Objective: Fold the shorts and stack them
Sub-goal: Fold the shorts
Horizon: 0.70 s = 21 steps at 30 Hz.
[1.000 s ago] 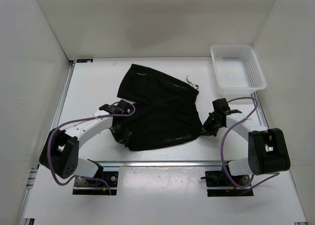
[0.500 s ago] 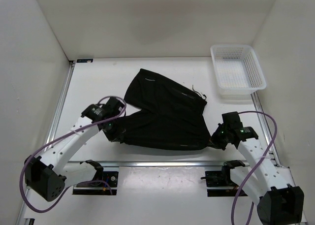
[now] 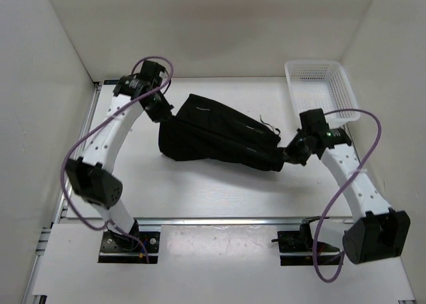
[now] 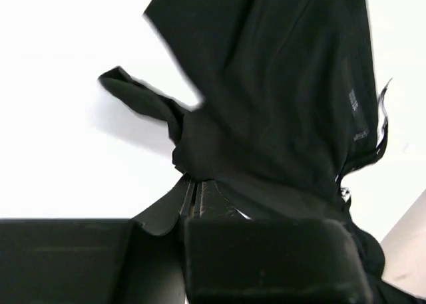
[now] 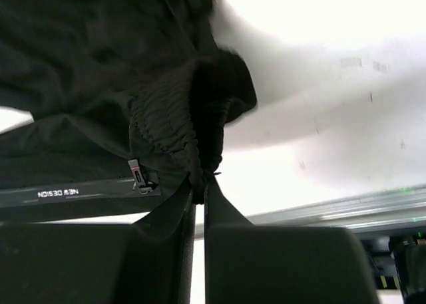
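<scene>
Across the middle of the white bench (image 3: pixel 219 191) the shorts (image 3: pixel 219 141) are stretched in a dark band from 10 o'clock to 4 o'clock. The left claw (image 3: pixel 164 112) is pinched closed on the 10 o'clock end, and the right claw (image 3: pixel 289 156) is clamped on the ribbed waistband at 4 o'clock. I judge a fold is mid-carry; next, the 2 claws should lower together, laying the held edge flat before releasing.

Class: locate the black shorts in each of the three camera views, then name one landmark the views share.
Top external: the shorts stretch across the picture's middle.
Left wrist: they fill the centre and upper right.
Right wrist: they cover the upper left, waistband bunched at centre.
Shared landmark: the white table beneath them.
</scene>
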Motion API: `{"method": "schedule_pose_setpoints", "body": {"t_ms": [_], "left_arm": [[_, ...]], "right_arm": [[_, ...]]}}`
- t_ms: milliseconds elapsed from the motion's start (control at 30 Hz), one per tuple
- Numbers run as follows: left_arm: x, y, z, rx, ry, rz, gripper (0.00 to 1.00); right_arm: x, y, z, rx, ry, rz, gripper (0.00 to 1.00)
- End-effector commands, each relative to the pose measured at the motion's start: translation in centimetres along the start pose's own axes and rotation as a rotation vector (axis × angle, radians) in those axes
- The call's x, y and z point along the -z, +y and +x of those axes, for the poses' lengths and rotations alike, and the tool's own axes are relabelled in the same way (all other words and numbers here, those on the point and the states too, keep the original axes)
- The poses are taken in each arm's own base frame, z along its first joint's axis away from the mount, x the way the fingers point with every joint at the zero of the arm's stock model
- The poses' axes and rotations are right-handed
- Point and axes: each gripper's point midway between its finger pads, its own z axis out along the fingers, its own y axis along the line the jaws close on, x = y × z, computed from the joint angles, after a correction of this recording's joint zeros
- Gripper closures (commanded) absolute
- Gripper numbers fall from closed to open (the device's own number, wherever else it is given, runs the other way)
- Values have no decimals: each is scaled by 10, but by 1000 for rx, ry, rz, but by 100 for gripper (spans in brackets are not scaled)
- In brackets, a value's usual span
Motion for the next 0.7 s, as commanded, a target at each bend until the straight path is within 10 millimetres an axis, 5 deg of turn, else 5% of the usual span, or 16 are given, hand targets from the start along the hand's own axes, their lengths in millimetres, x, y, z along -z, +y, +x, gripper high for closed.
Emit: {"method": "schedule_pose_setpoints", "body": {"t_ms": [0, 100, 133, 167, 233, 267, 333, 367, 433, 467, 500, 567, 667], "left_arm": [[5, -22, -58, -55, -136, 50, 90], [-21, -37, -80, -89, -141, 26, 90], [-9, -54, -99, -101, -195, 75, 90], [-34, -56, -104, -98, -174, 46, 90], [-40, -69, -130, -78, -215, 102, 90], [-69, -75, -129, -77, -170, 118, 90], [-86, -87, -147, -71, -192, 174, 90], [-95, -102, -156, -71, -221, 229, 90], [-131, -109, -162, -81, -216, 255, 55], [-129, -112, -171, -88, -237, 280, 38], [-139, -113, -168, -103, -221, 284, 26], [-126, -108, -170, -129, -241, 268, 0], [-122, -83, -158, -189, -221, 186, 0]], "right_arm": [[2, 3, -40, 13, -109, 80, 100], [-5, 23, -70, 23, -152, 91, 100], [-8, 25, -78, 23, -155, 98, 100], [-15, 34, -94, 13, -162, 97, 100], [-24, 42, -111, 16, -174, 105, 100], [-43, 43, -119, 8, -155, 129, 100], [-45, 66, -153, -7, -213, 84, 98], [-66, 67, -163, -7, -201, 103, 92], [-65, 98, -195, 13, -256, 13, 46], [-79, 104, -199, 30, -231, 7, 34], [-70, 117, -207, 42, -239, -26, 24], [-68, 122, -203, 71, -236, -31, 17], [-67, 109, -173, 108, -201, -1, 20]]}}
